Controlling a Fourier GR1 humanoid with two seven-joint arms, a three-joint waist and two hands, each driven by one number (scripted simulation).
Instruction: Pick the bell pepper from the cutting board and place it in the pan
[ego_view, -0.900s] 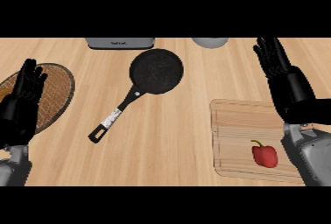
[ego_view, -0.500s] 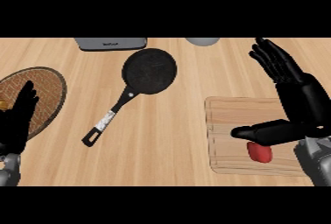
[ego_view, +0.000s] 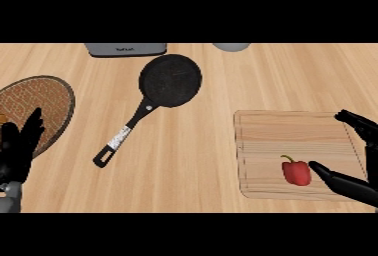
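Observation:
A red bell pepper (ego_view: 296, 171) with a green stem lies on the wooden cutting board (ego_view: 288, 130) at the right, near its front edge. My right hand (ego_view: 351, 187) is low at the board's right side, open, its thumb tip just right of the pepper and its fingers (ego_view: 357, 122) spread along the board's right edge. The black pan (ego_view: 171, 80) lies at centre back, its handle (ego_view: 122, 136) pointing toward the front left. My left hand (ego_view: 18, 152) rests open at the left edge, fingers up.
A round woven mat (ego_view: 33, 107) lies at the left, partly behind my left hand. A grey appliance (ego_view: 125, 48) and a grey round object (ego_view: 232, 46) stand at the back edge of the wooden counter.
My right hand has come down and back toward the front right, uncovering the pepper; its thumb now lies beside the pepper. The view has shifted slightly.

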